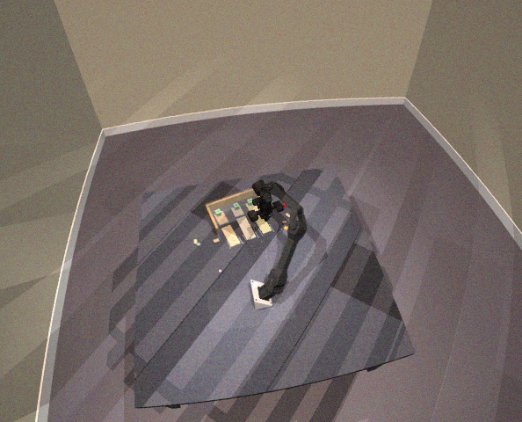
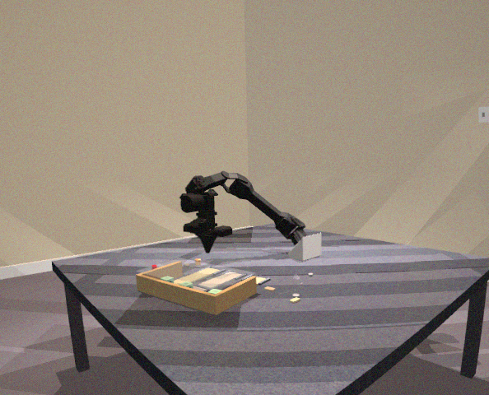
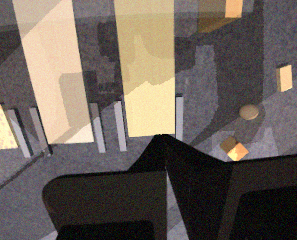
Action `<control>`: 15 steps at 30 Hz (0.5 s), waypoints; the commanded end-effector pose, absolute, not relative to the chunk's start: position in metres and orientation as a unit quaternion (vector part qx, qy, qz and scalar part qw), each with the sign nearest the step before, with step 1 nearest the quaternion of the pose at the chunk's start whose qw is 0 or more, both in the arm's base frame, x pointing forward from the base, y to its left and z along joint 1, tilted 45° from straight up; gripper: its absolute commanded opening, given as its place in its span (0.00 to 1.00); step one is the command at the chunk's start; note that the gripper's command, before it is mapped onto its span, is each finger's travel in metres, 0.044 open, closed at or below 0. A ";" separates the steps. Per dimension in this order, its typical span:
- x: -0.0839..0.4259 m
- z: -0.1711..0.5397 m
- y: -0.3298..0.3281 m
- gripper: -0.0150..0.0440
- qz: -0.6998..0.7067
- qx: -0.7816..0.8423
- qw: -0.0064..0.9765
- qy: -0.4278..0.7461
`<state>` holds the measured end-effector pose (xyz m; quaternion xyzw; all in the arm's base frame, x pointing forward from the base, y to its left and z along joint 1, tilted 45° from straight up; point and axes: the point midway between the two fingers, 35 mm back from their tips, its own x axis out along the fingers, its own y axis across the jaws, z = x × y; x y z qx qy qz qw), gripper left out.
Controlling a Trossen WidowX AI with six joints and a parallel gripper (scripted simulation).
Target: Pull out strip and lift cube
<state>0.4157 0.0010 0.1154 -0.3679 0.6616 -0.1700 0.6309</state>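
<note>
Black and closed, the tool (image 1: pixel 264 218) (image 2: pixel 207 250) (image 3: pixel 160 140) points down above the counter (image 1: pixel 234 345) (image 2: pixel 236 357) (image 3: pixel 18 175), its tips together with nothing between them. The pale yellow strip (image 1: pixel 264 226) (image 2: pixel 197 275) (image 3: pixel 149 75) lies below; its cube (image 1: pixel 250 201) (image 2: pixel 167 278), green, seems to sit at its far end, though labels are unreadable.

dark striped table (image 1: pixel 234 340) (image 2: pixel 321 340), wooden tray (image 1: pixel 211 216) (image 2: pixel 176 295), pale arm base (image 1: pixel 255 300) (image 2: pixel 312 247), small scattered pieces
</note>
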 end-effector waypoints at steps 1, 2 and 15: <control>0.416 0.108 -0.006 0.25 -0.169 -0.368 0.626 0.666; 0.416 0.107 -0.008 0.25 -0.169 -0.368 0.626 0.666; 0.418 0.091 -0.022 0.25 -0.169 -0.368 0.626 0.666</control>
